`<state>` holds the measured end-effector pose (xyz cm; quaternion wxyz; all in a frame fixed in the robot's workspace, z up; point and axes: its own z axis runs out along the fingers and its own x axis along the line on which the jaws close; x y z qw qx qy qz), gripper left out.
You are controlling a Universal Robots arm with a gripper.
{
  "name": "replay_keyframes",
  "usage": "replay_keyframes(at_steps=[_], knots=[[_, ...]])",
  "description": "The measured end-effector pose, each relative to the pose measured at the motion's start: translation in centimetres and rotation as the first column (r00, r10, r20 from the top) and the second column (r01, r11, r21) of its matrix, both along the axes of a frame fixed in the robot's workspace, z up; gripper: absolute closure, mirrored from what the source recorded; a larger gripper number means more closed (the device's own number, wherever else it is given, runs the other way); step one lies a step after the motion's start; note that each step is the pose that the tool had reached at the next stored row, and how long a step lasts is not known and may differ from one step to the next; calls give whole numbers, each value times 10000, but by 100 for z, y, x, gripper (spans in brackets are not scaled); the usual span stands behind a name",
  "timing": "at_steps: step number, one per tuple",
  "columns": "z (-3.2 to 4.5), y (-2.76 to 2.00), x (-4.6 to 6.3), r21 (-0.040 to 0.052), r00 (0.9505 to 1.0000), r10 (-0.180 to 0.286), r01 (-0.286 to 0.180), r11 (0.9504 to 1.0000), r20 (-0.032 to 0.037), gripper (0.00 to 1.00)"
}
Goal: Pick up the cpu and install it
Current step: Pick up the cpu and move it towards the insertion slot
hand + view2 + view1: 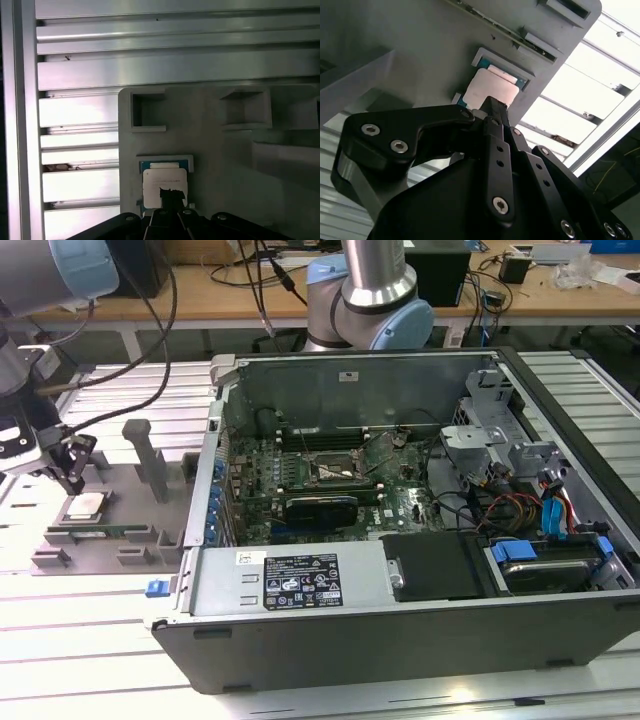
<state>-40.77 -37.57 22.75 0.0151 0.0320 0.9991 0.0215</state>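
Cpu (164, 179) lies flat in a shallow pocket of the grey tray (225, 165), metal top up. The gripper (492, 103) hangs just above the tray with its fingers pressed together, holding nothing. In both wrist views their tip is over the cpu's edge.

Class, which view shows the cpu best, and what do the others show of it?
The first wrist view: the cpu faces the camera squarely in its grey tray, the gripper covering one edge. The second wrist view shows it slanted, behind the gripper; the exterior view, small and far.
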Motion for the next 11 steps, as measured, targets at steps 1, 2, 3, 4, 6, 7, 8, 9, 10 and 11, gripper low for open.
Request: replay_keyframes(at_steps=[1,2,3,4,6,7,8,9,10,11], knots=[[-31,0,-5,0,10000,15,-15,10000,1,89],[-61,0,-10,1,10000,27,-27,10000,1,89],[-85,0,-14,0,10000,36,-36,10000,1,89],[-107,0,-16,0,10000,44,-44,10000,1,89],[-142,0,-21,0,10000,56,-56,10000,1,89],[-165,0,-23,0,10000,66,-66,10000,0,89],[-181,0,-25,0,10000,72,-72,10000,1,89],[-198,0,-29,0,10000,78,-78,10000,-1,89],[-198,0,-29,0,10000,80,-80,10000,-1,89],[-198,0,-29,0,10000,80,-80,10000,0,89]])
